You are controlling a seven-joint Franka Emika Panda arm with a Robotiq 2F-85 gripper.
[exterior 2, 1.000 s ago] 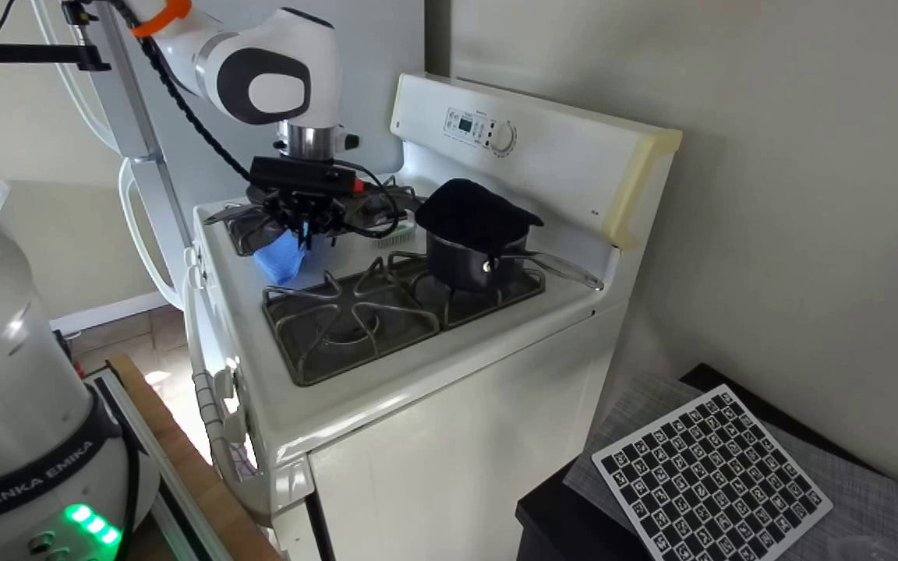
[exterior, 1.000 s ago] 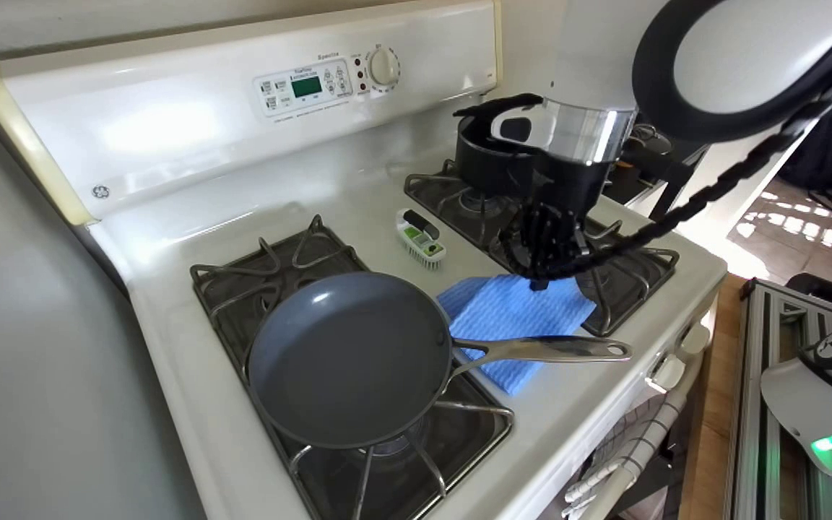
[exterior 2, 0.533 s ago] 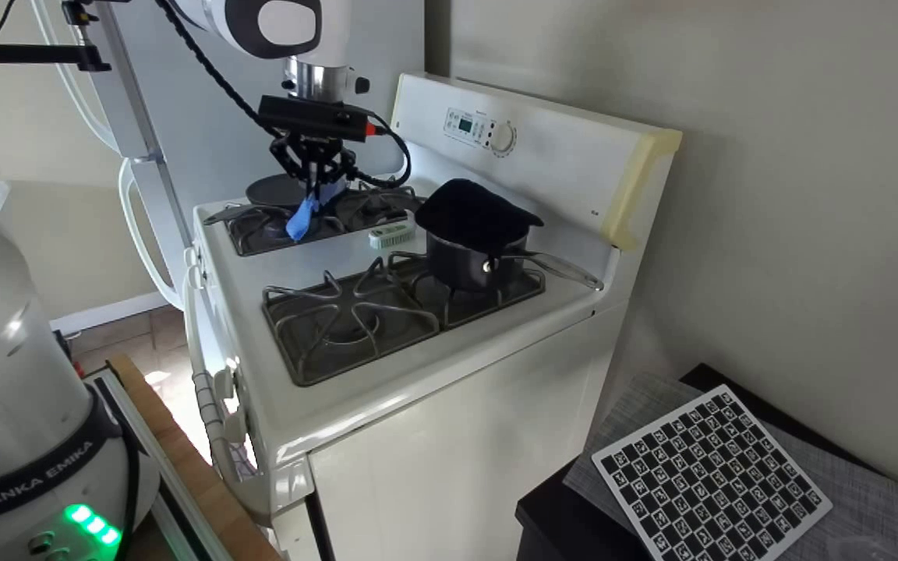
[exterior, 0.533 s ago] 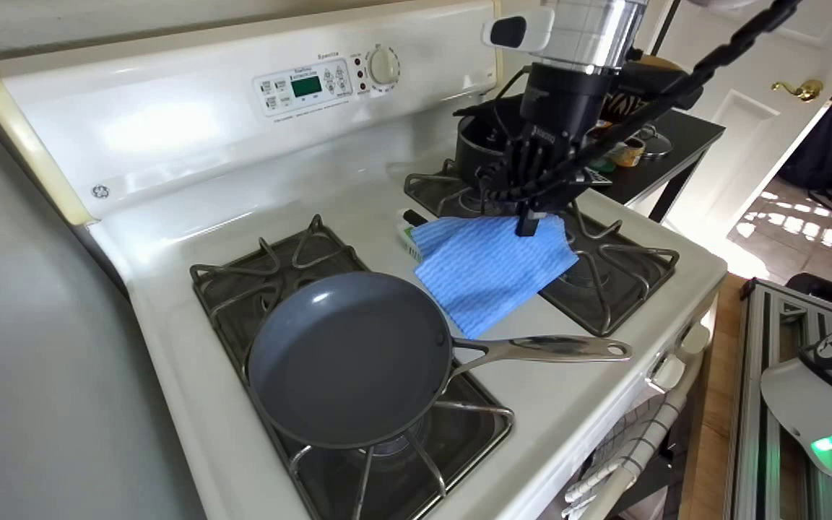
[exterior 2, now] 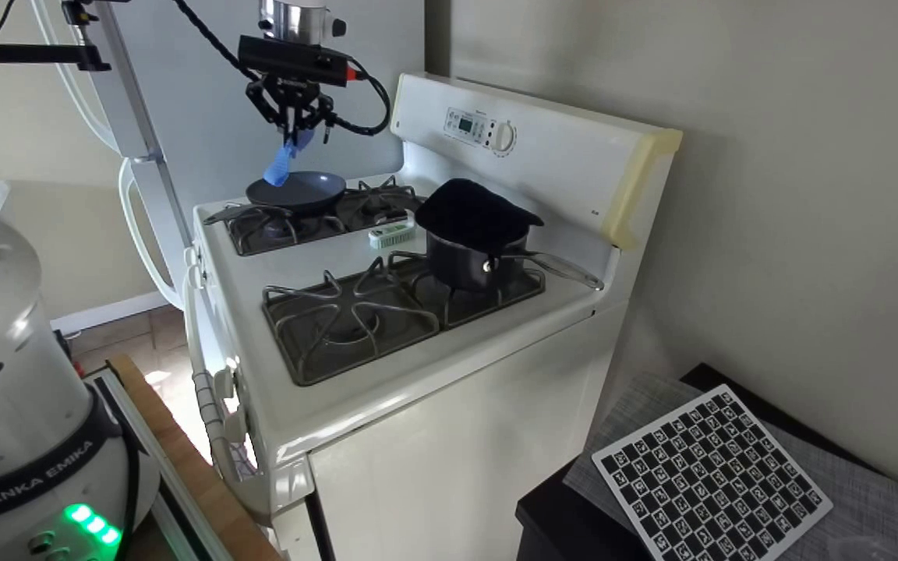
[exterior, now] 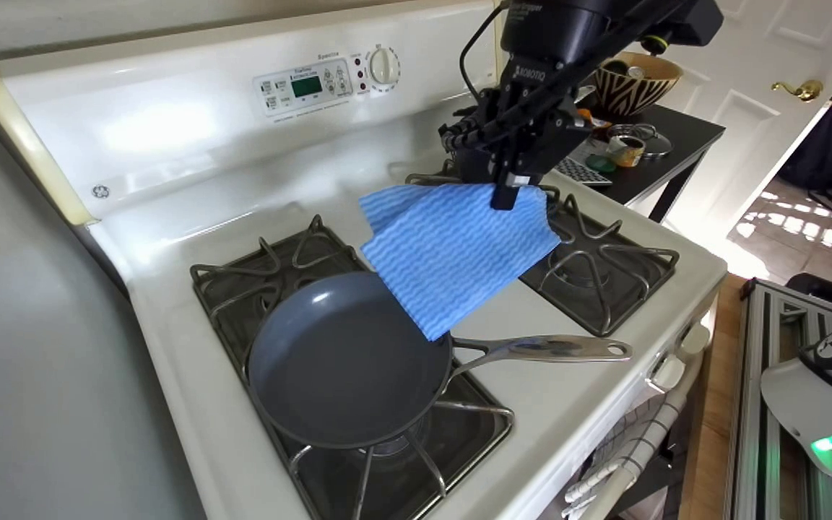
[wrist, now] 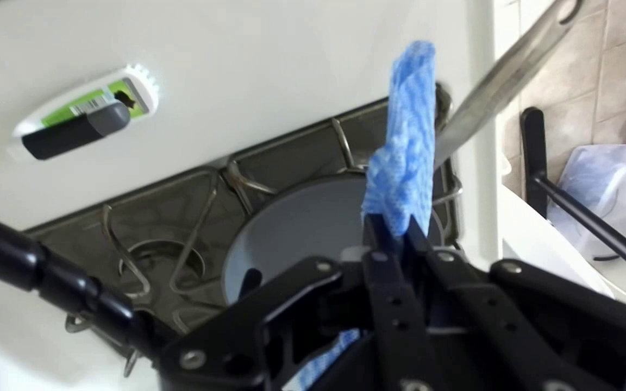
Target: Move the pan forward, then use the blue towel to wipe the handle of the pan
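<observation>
Leftmost in an exterior view, below and left of my gripper [exterior: 505, 193]: one pan [exterior: 344, 368], round, dark grey, seated on a burner grate [exterior: 470, 409]; next, hanging beneath the gripper: one blue towel [exterior: 452, 253], which I hold clenched near its upper edge, its lower corner overlapping the pan's rim, contact not discernible; farther right, lower than my grip: one handle of the pan [exterior: 557, 349], silvery, pierced at its end; right of and beyond the gripper: one striped bowl [exterior: 636, 90] on a dark table [exterior: 690, 133]

In an exterior view, glare spots the back panel [exterior: 228, 112], upper left — sunlight dapples the floor [exterior: 820, 242], right — the wrist view's lower left washed out.
</observation>
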